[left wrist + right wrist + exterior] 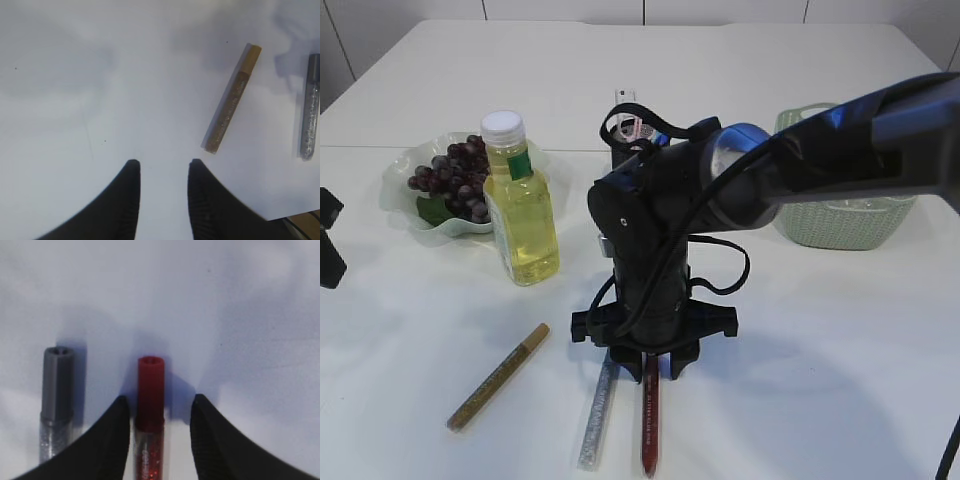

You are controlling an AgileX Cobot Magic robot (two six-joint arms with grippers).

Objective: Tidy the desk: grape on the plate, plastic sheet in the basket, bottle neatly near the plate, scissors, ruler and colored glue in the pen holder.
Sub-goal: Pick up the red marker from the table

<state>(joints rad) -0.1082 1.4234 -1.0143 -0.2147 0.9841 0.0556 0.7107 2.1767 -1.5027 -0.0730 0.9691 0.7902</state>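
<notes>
- Done: grapes [455, 175] on plate [402, 203], bottle [520, 205] beside it.
- Left: gold [498, 377], silver [598, 412], red glue [650, 415] lying on table.
- Right gripper [159, 412] spread around red glue, not clamped.
- Left gripper [163, 172] apart, empty.

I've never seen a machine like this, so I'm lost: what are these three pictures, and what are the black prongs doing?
It is a two-armed robot tidying a white table. One picture looks on from outside; the other two come from cameras on each wrist. The black prongs are jaws. The right gripper is open, straddling a red glue pen and closing on it; a silver glue pen lies beside. The left gripper is open and empty near a gold glue pen. Also there: grapes on a plate, a bottle, a green basket.
</notes>
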